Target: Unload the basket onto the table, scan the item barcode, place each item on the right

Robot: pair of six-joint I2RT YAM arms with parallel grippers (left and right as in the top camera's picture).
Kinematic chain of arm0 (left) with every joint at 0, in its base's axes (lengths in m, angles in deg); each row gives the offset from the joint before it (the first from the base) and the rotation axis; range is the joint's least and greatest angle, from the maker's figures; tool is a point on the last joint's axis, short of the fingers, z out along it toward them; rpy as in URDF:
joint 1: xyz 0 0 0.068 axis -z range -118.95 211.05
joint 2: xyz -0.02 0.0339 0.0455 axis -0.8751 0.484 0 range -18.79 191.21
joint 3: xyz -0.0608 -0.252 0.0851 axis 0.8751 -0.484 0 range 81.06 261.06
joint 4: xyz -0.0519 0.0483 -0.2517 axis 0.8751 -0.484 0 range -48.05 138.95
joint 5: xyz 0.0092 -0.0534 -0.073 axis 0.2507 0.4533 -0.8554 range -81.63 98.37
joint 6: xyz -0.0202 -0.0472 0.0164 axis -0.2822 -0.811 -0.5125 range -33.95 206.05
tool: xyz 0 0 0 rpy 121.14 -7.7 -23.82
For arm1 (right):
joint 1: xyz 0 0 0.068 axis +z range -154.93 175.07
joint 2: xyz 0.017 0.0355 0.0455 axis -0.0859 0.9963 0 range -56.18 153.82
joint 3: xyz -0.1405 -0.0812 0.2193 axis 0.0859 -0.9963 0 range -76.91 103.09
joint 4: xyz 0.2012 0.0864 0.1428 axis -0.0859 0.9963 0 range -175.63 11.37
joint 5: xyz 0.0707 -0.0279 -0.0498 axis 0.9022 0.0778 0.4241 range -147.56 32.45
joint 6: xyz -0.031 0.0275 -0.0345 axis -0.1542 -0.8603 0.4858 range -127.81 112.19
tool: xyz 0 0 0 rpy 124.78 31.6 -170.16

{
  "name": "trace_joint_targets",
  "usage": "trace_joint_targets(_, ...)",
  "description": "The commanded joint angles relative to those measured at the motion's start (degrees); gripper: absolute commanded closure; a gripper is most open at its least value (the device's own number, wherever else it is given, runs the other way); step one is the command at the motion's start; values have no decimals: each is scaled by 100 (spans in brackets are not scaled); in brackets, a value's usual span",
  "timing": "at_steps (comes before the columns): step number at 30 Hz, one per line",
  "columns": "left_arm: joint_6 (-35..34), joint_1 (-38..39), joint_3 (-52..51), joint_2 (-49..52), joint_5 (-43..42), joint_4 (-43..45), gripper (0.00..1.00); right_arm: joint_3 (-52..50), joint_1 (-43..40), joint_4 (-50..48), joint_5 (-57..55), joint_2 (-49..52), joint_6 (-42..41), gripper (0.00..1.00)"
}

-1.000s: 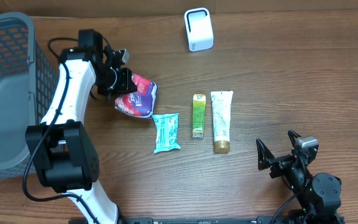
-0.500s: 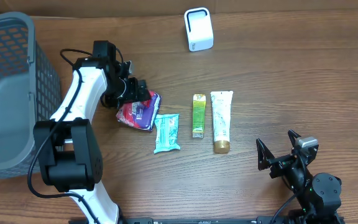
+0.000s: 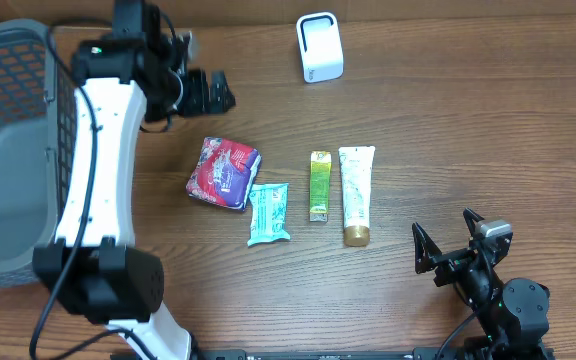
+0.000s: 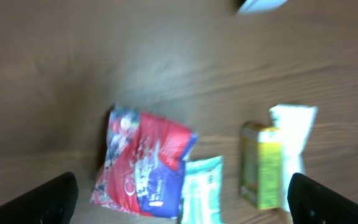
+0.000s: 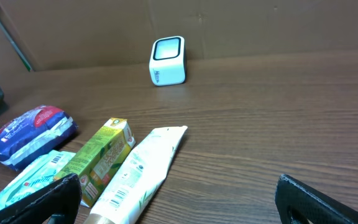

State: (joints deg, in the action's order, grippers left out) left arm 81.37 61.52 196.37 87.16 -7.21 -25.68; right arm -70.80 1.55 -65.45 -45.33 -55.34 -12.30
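Several items lie in a row mid-table: a red-and-blue packet [image 3: 223, 172], a teal packet [image 3: 268, 212], a green box [image 3: 319, 185] and a white tube [image 3: 356, 192]. The white barcode scanner [image 3: 319, 47] stands at the back. My left gripper [image 3: 208, 92] hovers open and empty above the table, behind the red-and-blue packet [image 4: 143, 163], which lies flat and touches the teal packet [image 4: 201, 186]. Near the front edge my right gripper [image 3: 446, 240] is open and empty, facing the tube [image 5: 142, 171], the green box [image 5: 101, 158] and the scanner [image 5: 168, 60].
A grey mesh basket [image 3: 8, 150] fills the left side of the table. Bare wood lies between the row of items and the scanner, and to the right of the tube.
My left gripper opened, let go of the red-and-blue packet beside the teal packet, then rose and drew back toward the far side. The right arm has not moved.
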Motion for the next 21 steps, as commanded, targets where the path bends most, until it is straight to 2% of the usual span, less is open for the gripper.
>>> trace_joint_targets(1,153,70,872,-562,15,-195,0,39,37,127,72,-68,-22,0)
trace_joint_targets(7,153,-61,1681,-1128,105,-367,0,39,37,57,485,-68,-260,0)
trace_joint_targets(14,149,-210,1703,-1694,142,-490,0,240,37,-26,1045,57,-743,0)
trace_joint_targets(18,149,-210,1698,-1709,142,-490,0,791,37,-7,1161,584,-778,0)
trace_joint_targets(21,149,-205,1690,-1707,142,-490,0,1412,37,63,1368,1340,-774,0)
